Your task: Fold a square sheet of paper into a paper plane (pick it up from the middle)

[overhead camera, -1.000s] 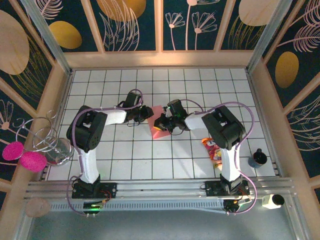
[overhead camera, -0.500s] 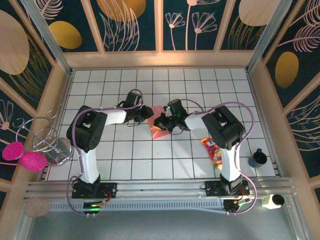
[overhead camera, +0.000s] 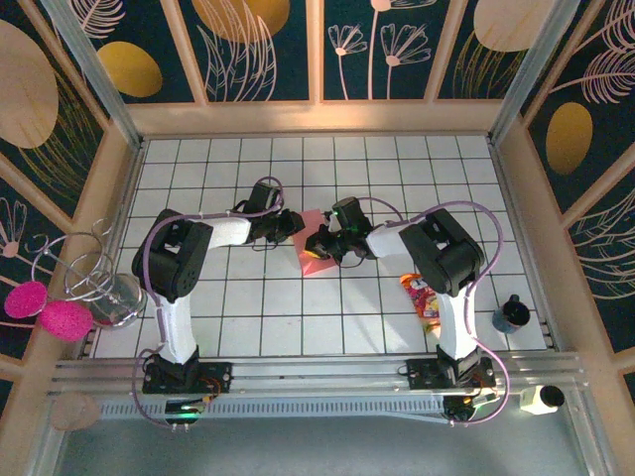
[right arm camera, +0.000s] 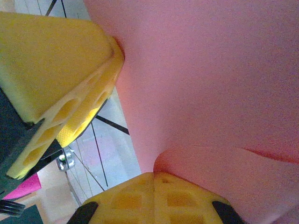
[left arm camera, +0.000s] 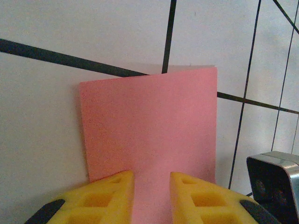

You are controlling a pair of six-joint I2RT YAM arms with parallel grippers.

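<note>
Pinching paper (overhead camera: 314, 262) edge: right gripper (right arm camera: 154, 176) clamped shut on it, raising a flap; left gripper (left arm camera: 152, 181), jaws narrowly apart, seemingly pins it for creasing.

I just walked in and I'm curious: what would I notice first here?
The salmon-pink paper in the middle of the white tiled table, the right pincer pinching it and the left pincer meeting it from the other side. Next, the red and yellow snack packet lying beside the right arm.
</note>
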